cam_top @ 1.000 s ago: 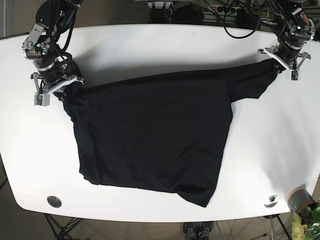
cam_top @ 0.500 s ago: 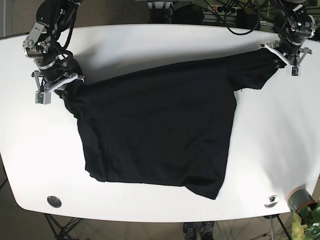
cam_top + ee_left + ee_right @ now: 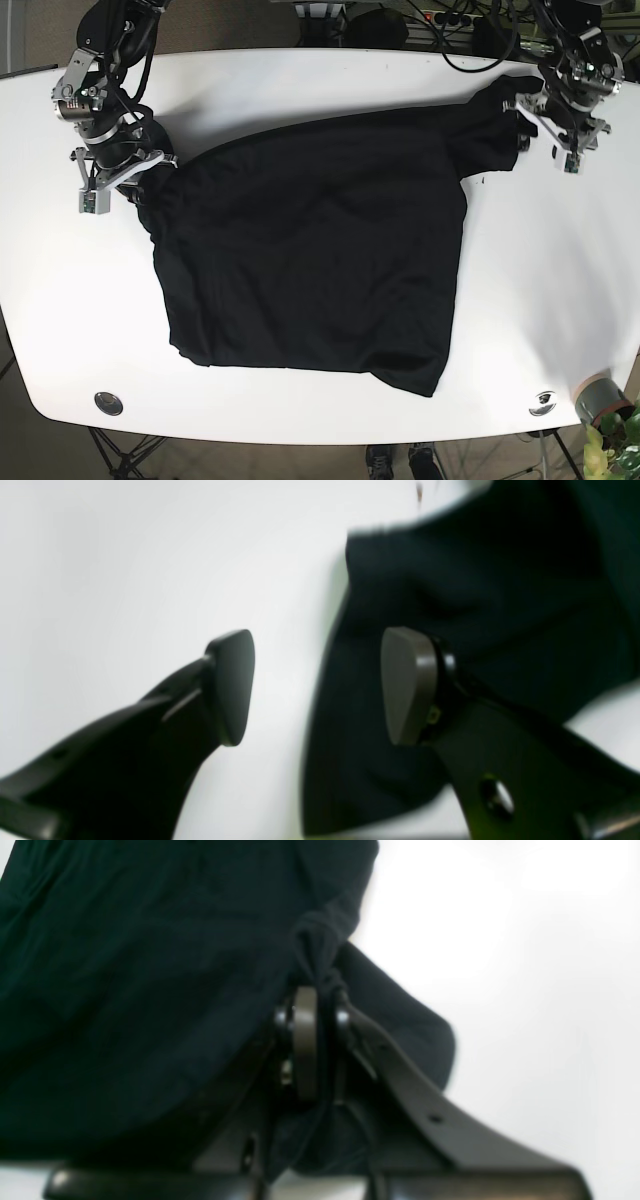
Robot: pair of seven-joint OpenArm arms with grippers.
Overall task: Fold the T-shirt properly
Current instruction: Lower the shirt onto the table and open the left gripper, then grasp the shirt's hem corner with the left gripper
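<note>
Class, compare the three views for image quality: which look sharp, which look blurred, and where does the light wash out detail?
Base view: sharp, evenly lit, T-shirt edges crisp on the white table. Left wrist view: soft throughout, cloth edges smeared, open left gripper clearest. Right wrist view: blurred, table overexposed to plain white, right gripper pinching dark fabric with little fold detail.

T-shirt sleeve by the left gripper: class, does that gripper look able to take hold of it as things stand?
Probably not; it must first move down to the sleeve. The left gripper is open, and the black T-shirt sleeve edge lies below its fingertips, with only bare white table beside it. Nothing else appears to block it.
</note>
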